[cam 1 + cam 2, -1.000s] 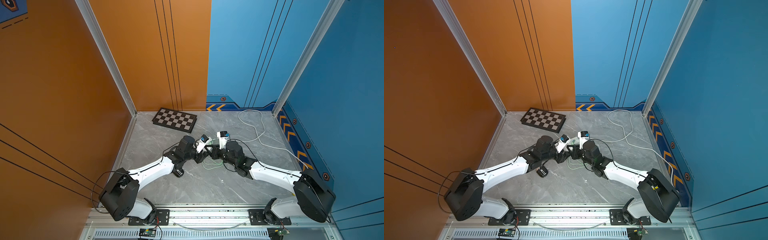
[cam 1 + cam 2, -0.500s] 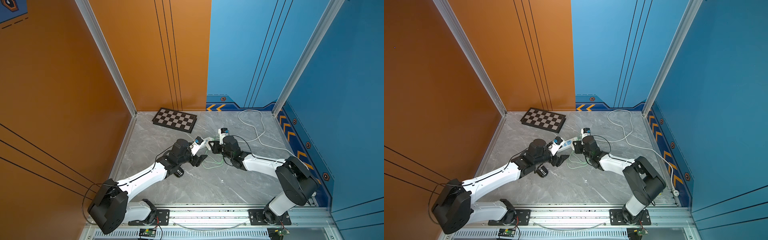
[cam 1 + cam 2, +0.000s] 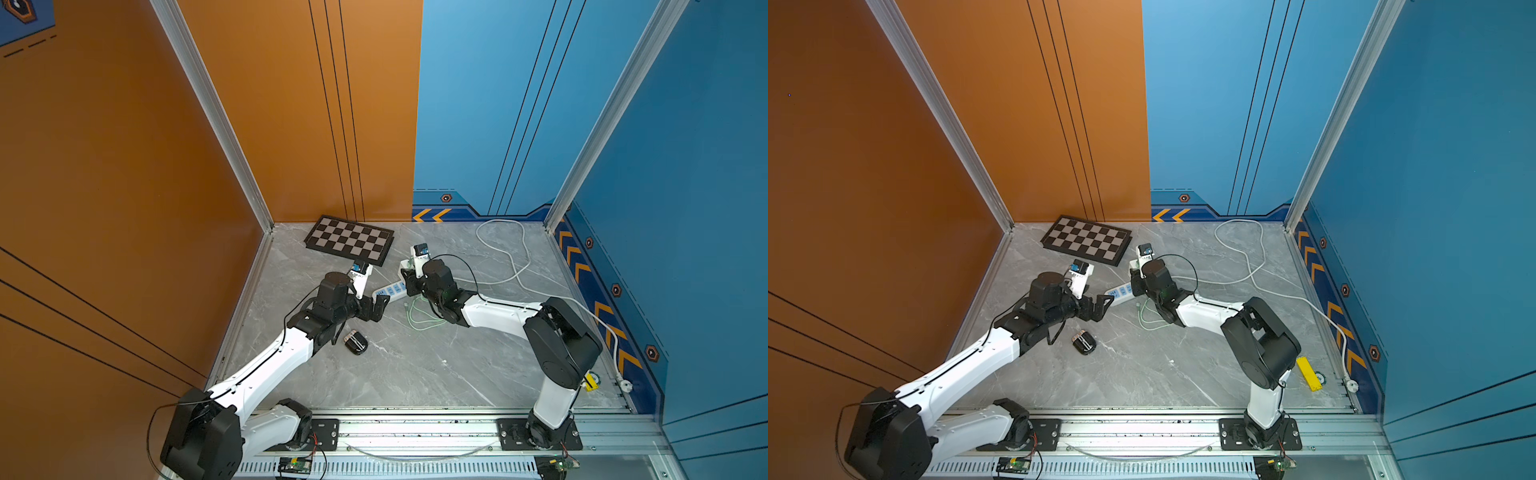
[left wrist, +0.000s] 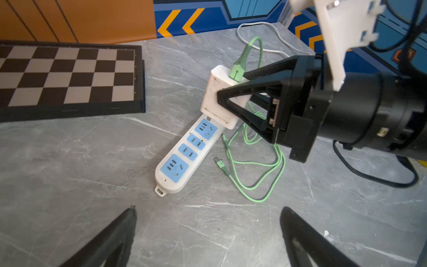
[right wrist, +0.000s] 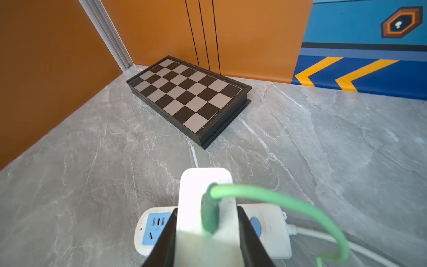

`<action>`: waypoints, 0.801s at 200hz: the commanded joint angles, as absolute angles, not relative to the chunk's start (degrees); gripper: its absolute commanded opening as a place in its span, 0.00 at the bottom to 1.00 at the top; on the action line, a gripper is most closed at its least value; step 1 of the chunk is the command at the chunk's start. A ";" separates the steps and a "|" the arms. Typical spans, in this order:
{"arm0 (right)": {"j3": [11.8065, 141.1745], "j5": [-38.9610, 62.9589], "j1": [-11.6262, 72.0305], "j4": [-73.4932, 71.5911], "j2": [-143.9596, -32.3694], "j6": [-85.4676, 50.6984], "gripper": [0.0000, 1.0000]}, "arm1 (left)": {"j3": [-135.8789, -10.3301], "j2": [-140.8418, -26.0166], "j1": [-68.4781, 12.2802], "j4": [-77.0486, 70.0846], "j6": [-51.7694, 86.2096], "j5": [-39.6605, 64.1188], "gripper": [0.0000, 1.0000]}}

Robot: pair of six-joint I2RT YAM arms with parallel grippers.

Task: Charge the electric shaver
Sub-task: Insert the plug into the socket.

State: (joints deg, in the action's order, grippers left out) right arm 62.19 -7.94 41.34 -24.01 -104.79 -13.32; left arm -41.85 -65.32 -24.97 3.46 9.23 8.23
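Gripping a white charger block by its sides, the right gripper has its black jaws closed against the block. It holds the block over the end socket of a white power strip with blue socket faces. Whether the plug is fully seated cannot be told. A green cable is plugged into the block's top and loops on the grey marble table, its free end lying beside the strip. The left gripper hovers near the strip's other end with its jaws wide apart and nothing between them.

In both top views the electric shaver, glossy black with a silver-striped head, lies on the table just beside the left arm, apart from both grippers. A chessboard lies near the back wall. The small marks along its rim cannot be read.
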 commanded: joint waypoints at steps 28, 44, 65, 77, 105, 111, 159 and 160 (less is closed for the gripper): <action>64.60 -13.17 42.75 -23.14 -108.17 -7.20 0.00 | -42.10 -61.97 -23.91 8.44 13.03 1.24 0.98; 64.79 -14.15 42.89 -23.13 -108.71 -6.74 0.00 | -42.12 -61.45 -23.56 8.80 12.67 0.97 0.98; 64.65 -15.92 43.06 -23.71 -109.46 -6.10 0.00 | -41.70 -61.00 -23.47 8.95 12.79 0.74 0.98; 64.92 -16.44 43.07 -24.07 -109.98 -5.82 0.00 | -41.40 -60.99 -23.47 8.88 12.90 0.83 0.98; 66.10 -17.90 43.07 -25.19 -111.69 -5.10 0.00 | -41.16 -61.31 -23.47 8.36 12.65 2.72 0.98; 66.30 -17.80 42.98 -25.46 -112.00 -4.88 0.00 | -41.05 -61.38 -23.47 8.26 12.83 2.74 0.98; 66.54 -17.95 42.63 -26.61 -113.81 -5.00 0.00 | -40.65 -60.74 -23.47 8.62 12.84 2.87 0.98; 66.49 -17.94 42.58 -26.66 -113.81 -5.01 0.00 | -40.59 -60.73 -23.47 8.62 12.79 2.93 0.98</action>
State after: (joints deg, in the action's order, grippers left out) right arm 65.19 -16.32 42.76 -24.29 -113.08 -5.72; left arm -41.67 -61.80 -23.90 7.55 12.10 2.55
